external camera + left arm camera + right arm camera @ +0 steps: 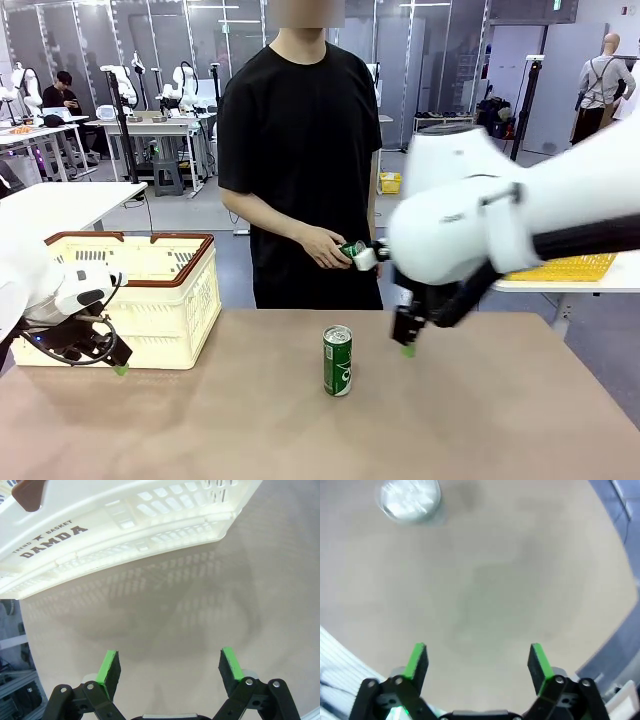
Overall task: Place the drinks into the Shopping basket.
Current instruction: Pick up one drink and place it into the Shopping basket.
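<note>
A green can [337, 360] is standing upright mid-table, untouched and ready for pickup. The person's hand [325, 247] is holding a second green can [357, 254] at the far edge, probably to hand it over. The Shopping basket [170, 300] is sitting at the left. The right gripper [479, 657] is moving fast near the standing can with its jaws spread and empty. The left gripper [167, 665] is waiting beside the basket, likewise spread.

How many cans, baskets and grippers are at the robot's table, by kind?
Green cans: 2, the standing can and the hand-held can
Cream basket: 1
Open grippers: 2, the left gripper and the right gripper
Total: 5
</note>
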You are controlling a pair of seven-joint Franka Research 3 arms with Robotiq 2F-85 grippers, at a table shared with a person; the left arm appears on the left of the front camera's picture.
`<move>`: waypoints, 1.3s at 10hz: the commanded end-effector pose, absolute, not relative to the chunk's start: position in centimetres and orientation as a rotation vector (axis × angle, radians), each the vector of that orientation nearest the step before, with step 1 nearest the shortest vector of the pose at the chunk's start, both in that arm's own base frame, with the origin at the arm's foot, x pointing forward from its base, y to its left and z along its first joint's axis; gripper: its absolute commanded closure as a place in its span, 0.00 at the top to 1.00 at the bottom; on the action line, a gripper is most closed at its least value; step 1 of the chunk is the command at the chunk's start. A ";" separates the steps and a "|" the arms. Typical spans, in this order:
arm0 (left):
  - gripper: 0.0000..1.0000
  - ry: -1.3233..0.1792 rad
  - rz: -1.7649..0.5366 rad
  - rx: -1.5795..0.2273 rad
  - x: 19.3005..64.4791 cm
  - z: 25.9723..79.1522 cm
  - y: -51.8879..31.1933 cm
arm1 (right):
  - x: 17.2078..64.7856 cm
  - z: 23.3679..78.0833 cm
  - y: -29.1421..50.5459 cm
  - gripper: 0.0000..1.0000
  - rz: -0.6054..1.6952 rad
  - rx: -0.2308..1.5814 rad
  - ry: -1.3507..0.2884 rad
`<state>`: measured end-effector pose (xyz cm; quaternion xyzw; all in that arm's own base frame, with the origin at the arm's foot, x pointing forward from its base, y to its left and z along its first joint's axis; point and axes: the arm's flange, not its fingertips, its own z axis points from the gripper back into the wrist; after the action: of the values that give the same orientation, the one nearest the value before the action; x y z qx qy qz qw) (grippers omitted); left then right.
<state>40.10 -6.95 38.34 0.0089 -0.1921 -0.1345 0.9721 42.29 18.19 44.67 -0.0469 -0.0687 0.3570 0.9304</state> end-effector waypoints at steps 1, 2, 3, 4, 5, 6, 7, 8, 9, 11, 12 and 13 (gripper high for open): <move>1.00 -0.386 -0.270 0.019 40.1 38.3 -6.9 | 38.9 45.2 10.9 1.00 0.666 -0.106 -0.217; 1.00 -0.386 -0.270 0.019 40.1 38.3 -6.9 | 37.8 45.4 7.0 1.00 0.552 -0.115 -0.238; 1.00 -0.386 -0.270 0.019 40.1 38.3 -6.9 | 37.3 45.5 4.0 1.00 0.461 -0.096 -0.242; 1.00 -0.386 -0.270 0.019 40.1 38.3 -6.9 | 36.9 45.4 1.9 1.00 0.398 -0.052 -0.240; 1.00 -0.386 -0.270 0.019 40.1 38.3 -6.9 | 36.7 45.3 0.9 1.00 0.374 -0.025 -0.246; 1.00 -0.386 -0.270 0.019 40.1 38.3 -6.9 | 36.2 45.2 0.0 1.00 0.339 -0.012 -0.260; 1.00 -0.386 -0.270 0.019 40.1 38.3 -6.9 | 36.2 45.1 -0.2 1.00 0.325 -0.007 -0.267; 1.00 -0.386 -0.270 0.019 40.1 38.3 -6.9 | 36.5 44.9 -0.3 1.00 0.301 -0.010 -0.263; 1.00 -0.386 -0.270 0.019 40.1 38.3 -6.9 | 37.2 44.1 -0.5 1.00 0.265 -0.021 -0.262; 1.00 -0.386 -0.270 0.019 40.1 38.3 -6.9 | 36.9 46.0 -1.0 1.00 0.337 -0.016 -0.246; 1.00 -0.386 -0.270 0.019 40.1 38.3 -6.9 | 36.9 46.0 -1.0 1.00 0.337 -0.016 -0.246; 1.00 -0.386 -0.270 0.019 40.1 38.3 -6.9 | 36.9 46.0 -1.0 1.00 0.337 -0.016 -0.246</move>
<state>40.10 -6.94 38.36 0.0088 -0.1922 -0.1344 0.9721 37.10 -0.91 45.80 -0.0077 -0.1227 0.1597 0.9795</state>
